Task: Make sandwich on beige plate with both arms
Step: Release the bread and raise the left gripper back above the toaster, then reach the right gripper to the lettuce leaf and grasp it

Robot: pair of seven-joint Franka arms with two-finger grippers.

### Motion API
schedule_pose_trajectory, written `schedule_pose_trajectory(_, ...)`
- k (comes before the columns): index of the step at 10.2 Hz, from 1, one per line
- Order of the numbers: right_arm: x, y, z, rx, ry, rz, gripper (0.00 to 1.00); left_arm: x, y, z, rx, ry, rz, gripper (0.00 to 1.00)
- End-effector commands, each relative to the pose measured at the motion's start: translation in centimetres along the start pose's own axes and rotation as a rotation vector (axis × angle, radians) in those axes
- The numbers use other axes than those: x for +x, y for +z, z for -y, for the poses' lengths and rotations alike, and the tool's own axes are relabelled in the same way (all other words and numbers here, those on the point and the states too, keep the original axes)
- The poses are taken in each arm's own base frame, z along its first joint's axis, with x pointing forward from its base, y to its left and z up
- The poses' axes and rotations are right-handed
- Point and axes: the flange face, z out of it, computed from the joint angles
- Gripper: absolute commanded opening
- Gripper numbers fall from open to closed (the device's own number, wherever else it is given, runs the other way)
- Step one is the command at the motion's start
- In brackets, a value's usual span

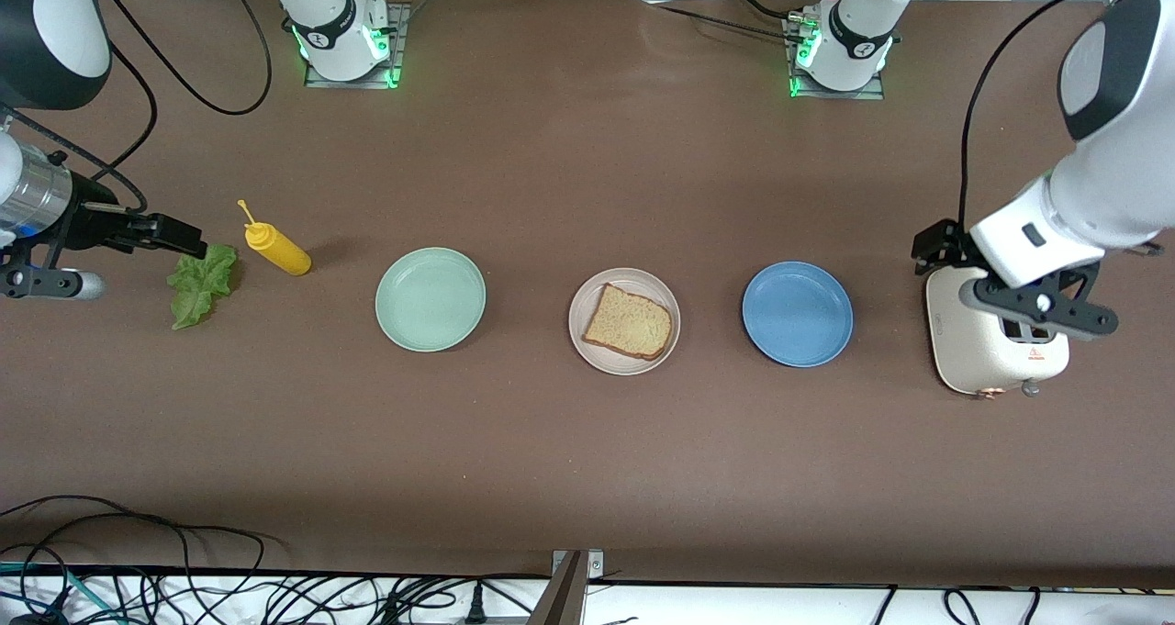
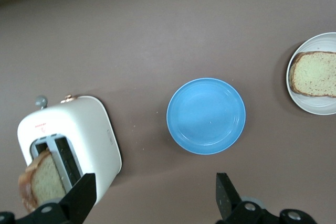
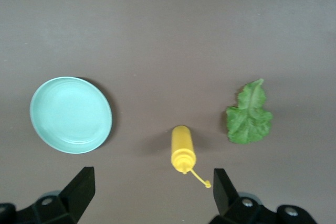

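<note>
On the beige plate (image 1: 578,331) lies one bread slice (image 1: 628,321); the left gripper (image 2: 153,200) over the toaster (image 1: 982,350) and the right gripper (image 3: 152,195) over the yellow bottle (image 1: 280,249) both hang released.

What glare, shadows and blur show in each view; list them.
Front view: green lights glow at both arm bases, even overhead light, soft short shadow beside the yellow bottle, slight sheen on the blue plate. Left wrist view: sharp on the toaster; gripper edges slightly soft. Right wrist view: dimmer, lettuce casts a faint shadow.
</note>
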Motion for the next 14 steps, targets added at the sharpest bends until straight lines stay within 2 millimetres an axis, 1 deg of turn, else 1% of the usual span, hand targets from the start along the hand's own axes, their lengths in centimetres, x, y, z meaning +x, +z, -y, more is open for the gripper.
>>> schedule_pose_trajectory(1,1.5,2.9,-4.1,-0.031,0.021,0.043,1.00,-5.7,-0.7,0.1,-0.014,-0.080,-0.037,1.00)
schedule_pose_trajectory(2,1.9,4.3,-6.3,-0.027,0.013,0.067,1.00,-6.2,-1.5,-0.1,-0.011,-0.081,-0.049,1.00)
schedule_pose_trajectory(3,2.6,6.6,-8.7,-0.017,0.019,0.099,1.00,-6.3,-1.9,0.1,-0.010,-0.084,-0.058,1.00)
schedule_pose_trajectory(4,3.3,9.8,-11.0,-0.024,0.018,0.131,1.00,-6.3,-2.1,0.0,-0.009,-0.084,-0.061,1.00)
schedule_pose_trajectory(5,3.5,13.2,-12.6,-0.049,0.015,0.160,1.00,-6.2,-2.0,0.0,-0.008,-0.085,-0.058,1.00)
schedule_pose_trajectory(6,3.0,16.6,-13.4,-0.052,0.022,0.178,1.00,-5.7,-2.1,0.4,-0.008,-0.090,-0.047,1.00)
schedule_pose_trajectory(7,2.4,19.7,-13.8,-0.054,0.023,0.160,1.00,-4.9,-2.3,0.7,-0.006,-0.091,-0.046,1.00)
schedule_pose_trajectory(9,0.8,25.1,-14.4,-0.059,0.020,0.119,1.00,-4.8,-2.5,1.3,-0.004,-0.100,-0.038,1.00)
schedule_pose_trajectory(11,-0.6,29.3,-15.3,-0.075,0.014,0.102,1.00,-5.1,-2.2,1.8,-0.009,-0.111,-0.021,1.00)
schedule_pose_trajectory(12,-1.0,30.9,-15.9,-0.080,0.019,0.124,1.00,-5.1,-2.3,1.9,-0.012,-0.113,-0.022,1.00)
schedule_pose_trajectory(14,-1.1,33.3,-16.4,-0.097,0.005,0.145,1.00,-5.1,-2.2,2.2,-0.017,-0.118,-0.021,1.00)
